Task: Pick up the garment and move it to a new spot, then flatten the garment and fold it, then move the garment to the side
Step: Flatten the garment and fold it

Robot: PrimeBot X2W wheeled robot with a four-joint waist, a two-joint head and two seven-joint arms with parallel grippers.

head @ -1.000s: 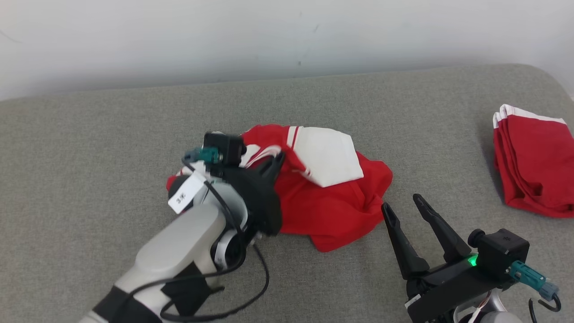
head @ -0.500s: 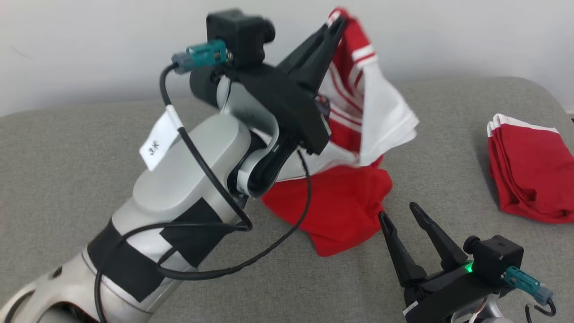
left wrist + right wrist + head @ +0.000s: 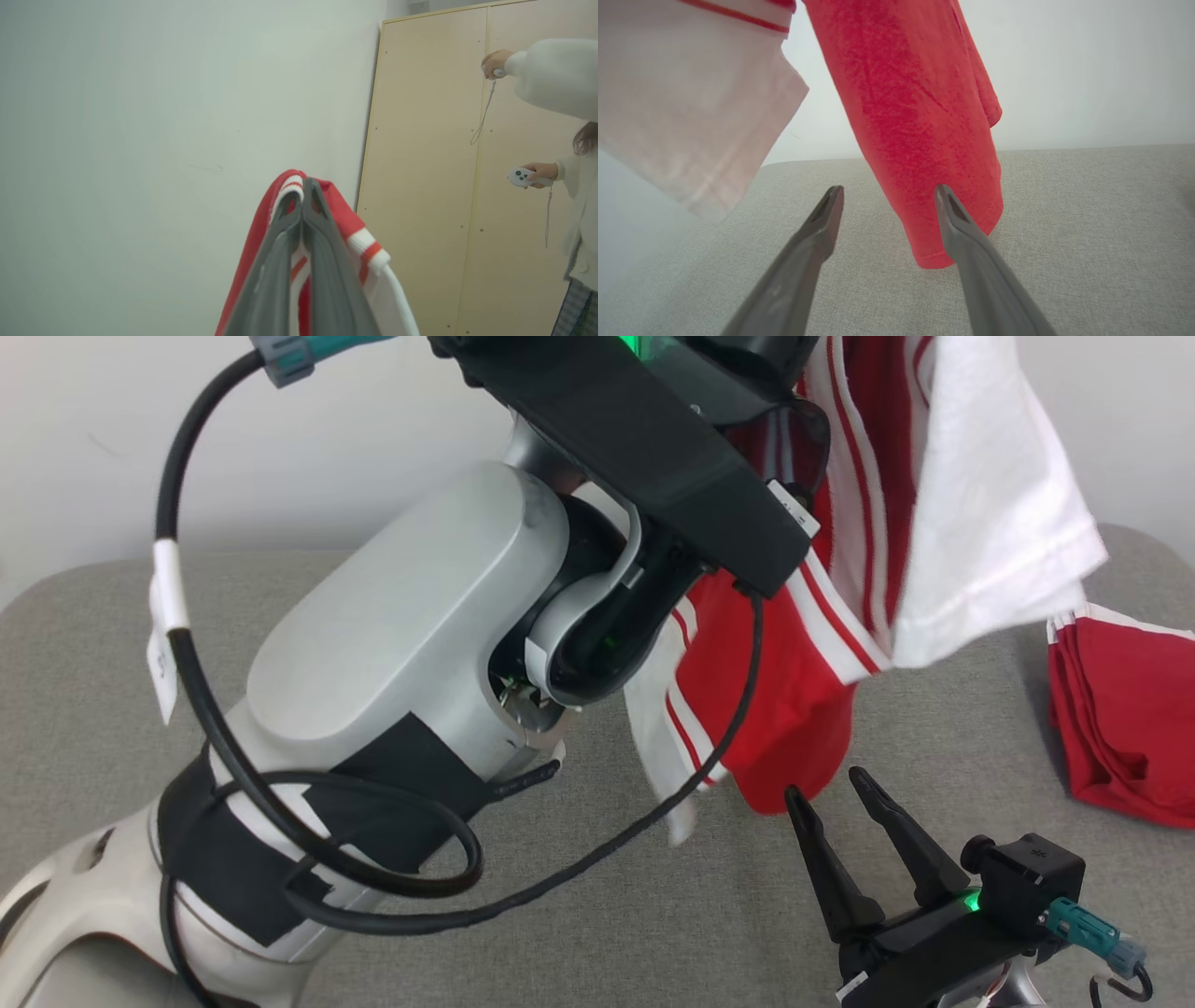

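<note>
Garment (image 3: 794, 709) hung upper centre, clamped in the left gripper (image 3: 303, 184); right gripper (image 3: 826, 784) idled lower right, fingers apart. Hem likely needed more clearance.

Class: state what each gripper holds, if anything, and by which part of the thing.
Left gripper shut on the red-and-white garment, pinching its striped ribbed trim; the rest hangs. Right gripper open, holding nothing.

My left gripper (image 3: 302, 186) is held high, fingers closed on the garment (image 3: 980, 523); my right gripper (image 3: 826, 786) (fingers spread apart) sits low, near the garment's hem.
</note>
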